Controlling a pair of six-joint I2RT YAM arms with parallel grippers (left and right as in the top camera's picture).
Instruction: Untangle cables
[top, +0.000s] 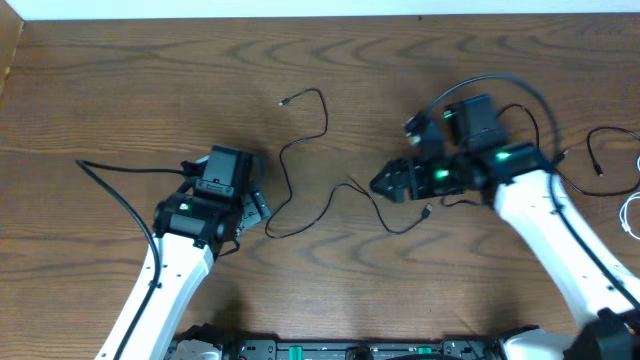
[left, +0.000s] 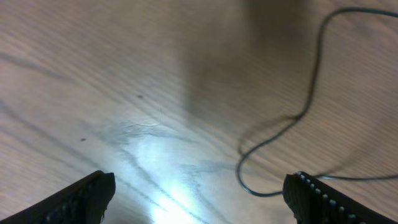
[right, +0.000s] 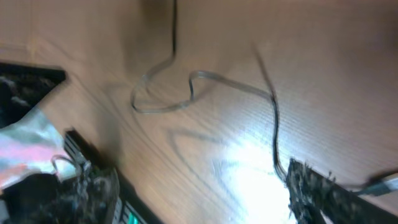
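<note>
Brown wood-grain table (top: 120, 80), white strip (top: 300, 8) along its far edge, bright glare (left: 168, 199).

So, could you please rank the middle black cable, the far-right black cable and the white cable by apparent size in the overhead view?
1. Largest by far: middle black cable.
2 and 3, unranked: far-right black cable and white cable. Both run off the frame edge, so I cannot tell which is bigger.

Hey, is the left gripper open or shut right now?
Open. In the wrist view the left gripper has its fingers far apart; the black cable lies loose on the table, unclamped.
</note>
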